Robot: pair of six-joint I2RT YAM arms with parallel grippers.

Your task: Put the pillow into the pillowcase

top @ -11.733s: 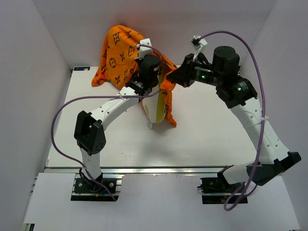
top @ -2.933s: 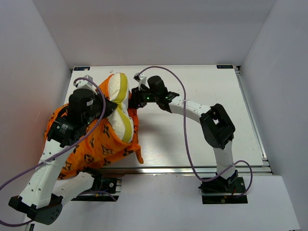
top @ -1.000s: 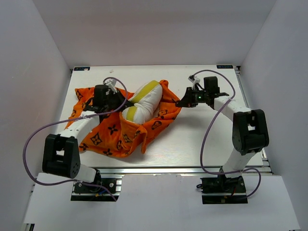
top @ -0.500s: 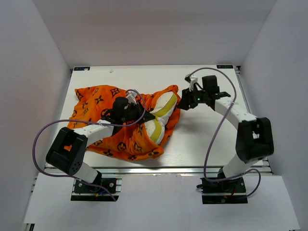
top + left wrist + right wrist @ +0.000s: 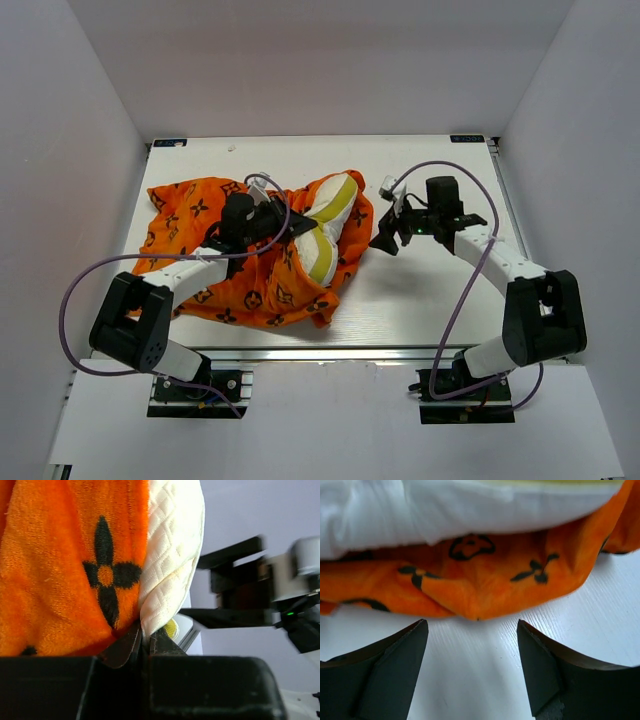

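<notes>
Half the pillow (image 5: 330, 198) juts from the pillowcase (image 5: 255, 290) at the middle of the overhead frame, with orange fabric spreading leftward. The left gripper (image 5: 144, 641) has its jaws pressed together on the pillowcase edge at the middle of the pillow's end. The right gripper (image 5: 472, 672) hangs with jaws spread over the table (image 5: 430, 300), just right of the fabric. Insertion looks about midway. Next, the free hem needs seizing and drawing over the bare end.

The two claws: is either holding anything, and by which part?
The left gripper pinches the pillowcase by its edge, at the middle of the pillow's end; the right gripper is open, empty.
</notes>
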